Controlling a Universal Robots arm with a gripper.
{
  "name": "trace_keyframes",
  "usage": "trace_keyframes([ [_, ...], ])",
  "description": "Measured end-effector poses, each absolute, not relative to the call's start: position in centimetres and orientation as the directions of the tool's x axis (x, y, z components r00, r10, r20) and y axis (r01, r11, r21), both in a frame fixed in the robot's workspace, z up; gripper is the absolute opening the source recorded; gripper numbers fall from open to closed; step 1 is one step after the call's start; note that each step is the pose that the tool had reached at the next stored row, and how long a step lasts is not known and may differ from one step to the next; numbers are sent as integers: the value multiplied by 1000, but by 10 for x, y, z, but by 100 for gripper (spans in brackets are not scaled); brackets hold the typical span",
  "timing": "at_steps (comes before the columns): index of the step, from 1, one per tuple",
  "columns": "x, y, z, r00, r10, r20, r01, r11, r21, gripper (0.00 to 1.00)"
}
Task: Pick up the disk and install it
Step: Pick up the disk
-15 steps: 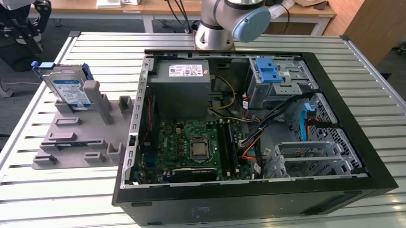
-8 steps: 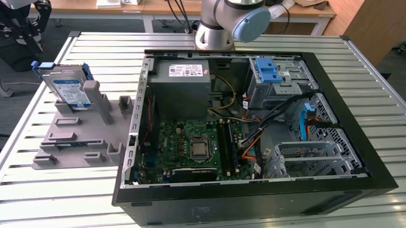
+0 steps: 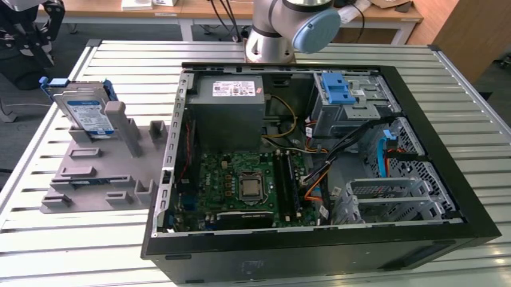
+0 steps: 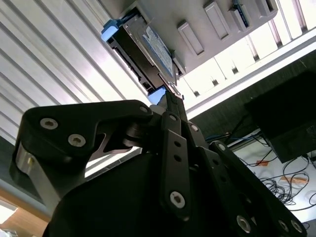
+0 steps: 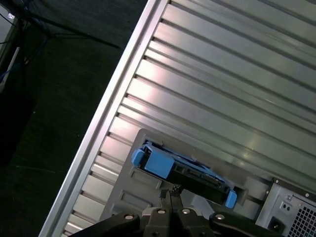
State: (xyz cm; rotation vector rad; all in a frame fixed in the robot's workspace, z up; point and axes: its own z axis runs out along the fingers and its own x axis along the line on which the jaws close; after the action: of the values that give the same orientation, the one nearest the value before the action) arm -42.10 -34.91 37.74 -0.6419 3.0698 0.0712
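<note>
The disk [image 3: 86, 111], silver with a white-and-blue label and a blue carrier frame, stands on edge in a slot of the grey fixture [image 3: 100, 173] at the exterior view's left, beside the open computer case [image 3: 319, 239]. Both wrist views look down on it: the disk [image 5: 190, 170] shows its blue-tabbed top edge, and the disk [image 4: 150, 47] shows its label side. My gripper [image 5: 170, 190] hangs some way above it with the black fingers closed together and nothing between them. The gripper [image 4: 169, 96] points toward the disk's near blue corner without touching.
Inside the case sit a grey power-supply box [image 3: 231, 101], the motherboard [image 3: 248, 185], a drive bay with a blue latch [image 3: 337, 89] and a metal cage [image 3: 391, 194]. The arm's base [image 3: 276, 30] stands behind the case. The slatted metal table [image 3: 48, 239] drops off beyond the fixture.
</note>
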Motion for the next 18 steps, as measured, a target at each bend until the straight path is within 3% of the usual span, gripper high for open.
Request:
trace_keyframes([
  [18, -421, -349, 377, -858, -514, -14, -514, 856, 43, 11],
])
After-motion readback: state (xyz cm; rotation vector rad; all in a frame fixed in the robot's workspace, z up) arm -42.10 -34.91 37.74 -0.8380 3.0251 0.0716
